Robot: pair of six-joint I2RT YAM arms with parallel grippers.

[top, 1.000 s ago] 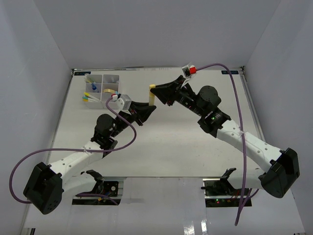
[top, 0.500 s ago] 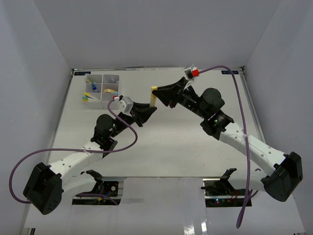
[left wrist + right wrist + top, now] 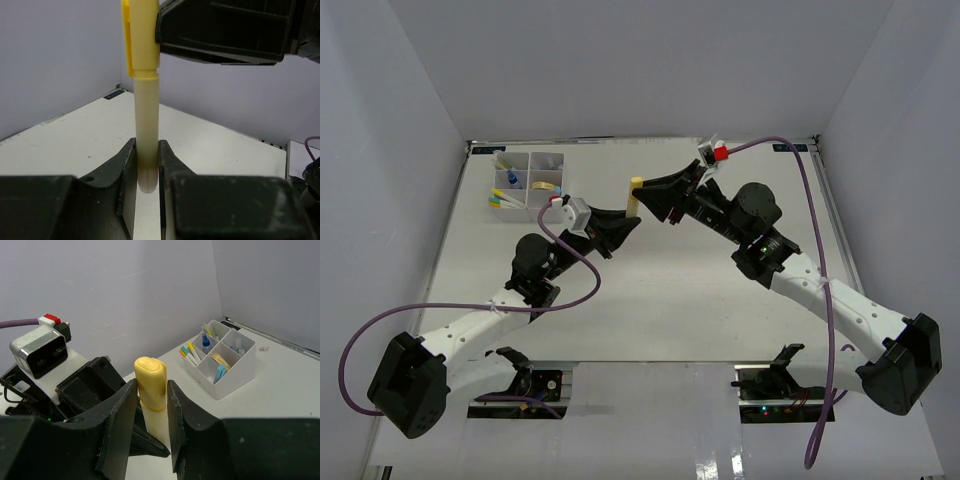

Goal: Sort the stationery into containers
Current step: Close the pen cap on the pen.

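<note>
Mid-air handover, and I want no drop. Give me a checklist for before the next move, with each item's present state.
1. Left gripper shut on the yellow marker at its lower barrel: ok.
2. Right gripper released from the cap: cannot tell; its fingers flank it closely.
3. Marker upright between the two grippers: ok.
4. Organizer tray in sight, path to it unblocked: ok.
5. Room for the marker in a compartment: cannot tell.

Light: bright, even, diffuse, from above. Shadows: faint, soft-edged, on the table (image 3: 670,300) beneath left arm (image 3: 470,330) and right arm (image 3: 820,290). Glare: pale sheen along the table's near edge. Overhead view: sharp; walls (image 3: 620,60) splay outward. Wrist views: black foreground underexposed, slightly soft.
</note>
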